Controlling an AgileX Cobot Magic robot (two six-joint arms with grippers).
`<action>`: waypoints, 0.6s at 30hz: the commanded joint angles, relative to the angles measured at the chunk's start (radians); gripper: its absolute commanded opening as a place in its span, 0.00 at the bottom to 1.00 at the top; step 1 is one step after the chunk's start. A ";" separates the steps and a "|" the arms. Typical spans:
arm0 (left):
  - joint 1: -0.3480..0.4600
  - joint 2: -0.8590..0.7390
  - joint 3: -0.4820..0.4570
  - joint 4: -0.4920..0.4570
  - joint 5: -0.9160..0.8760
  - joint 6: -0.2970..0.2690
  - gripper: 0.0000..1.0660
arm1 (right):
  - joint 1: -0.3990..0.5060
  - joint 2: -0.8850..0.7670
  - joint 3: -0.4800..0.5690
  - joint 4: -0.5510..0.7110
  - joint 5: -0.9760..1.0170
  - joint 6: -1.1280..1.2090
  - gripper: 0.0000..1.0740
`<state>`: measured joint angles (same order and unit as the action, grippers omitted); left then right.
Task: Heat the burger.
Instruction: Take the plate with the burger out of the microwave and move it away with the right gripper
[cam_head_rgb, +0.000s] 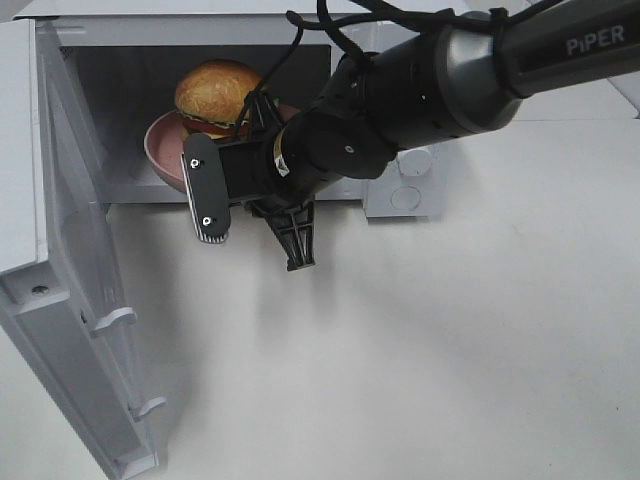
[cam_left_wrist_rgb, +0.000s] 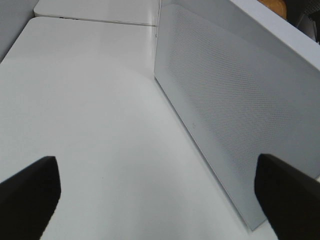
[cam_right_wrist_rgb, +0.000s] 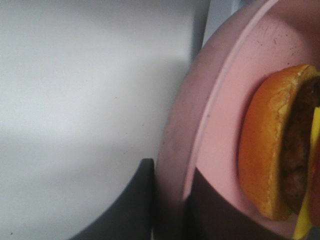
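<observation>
The burger (cam_head_rgb: 215, 90), with a golden bun, sits on a round pink plate (cam_head_rgb: 165, 150) inside the open white microwave (cam_head_rgb: 200, 30). My right gripper (cam_head_rgb: 258, 115) reaches in from the right and is shut on the plate's near right rim. Close up in the right wrist view, its dark fingers (cam_right_wrist_rgb: 145, 200) pinch the plate (cam_right_wrist_rgb: 220, 100) rim, one outside and one over the inner surface, beside the burger (cam_right_wrist_rgb: 270, 150). In the left wrist view my left gripper (cam_left_wrist_rgb: 160, 200) is open and holds nothing, raised well over the table next to the microwave door (cam_left_wrist_rgb: 240, 100).
The microwave door (cam_head_rgb: 70, 300) stands swung open toward the front left. A white control panel (cam_head_rgb: 405, 185) sits on the right side of the microwave. The white table (cam_head_rgb: 450, 350) stretches across the front and right.
</observation>
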<state>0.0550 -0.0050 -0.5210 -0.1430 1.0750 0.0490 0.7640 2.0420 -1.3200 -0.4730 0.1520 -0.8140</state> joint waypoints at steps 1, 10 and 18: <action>0.004 -0.009 0.004 0.001 -0.003 -0.001 0.92 | 0.004 -0.048 0.039 -0.022 -0.078 -0.005 0.00; 0.004 -0.009 0.004 0.000 -0.003 -0.001 0.92 | 0.004 -0.118 0.158 -0.026 -0.152 -0.005 0.00; 0.004 -0.009 0.004 0.000 -0.003 -0.001 0.92 | 0.006 -0.188 0.250 -0.074 -0.166 -0.005 0.00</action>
<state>0.0550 -0.0050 -0.5210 -0.1430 1.0750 0.0490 0.7720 1.9030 -1.0860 -0.5130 0.0500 -0.8140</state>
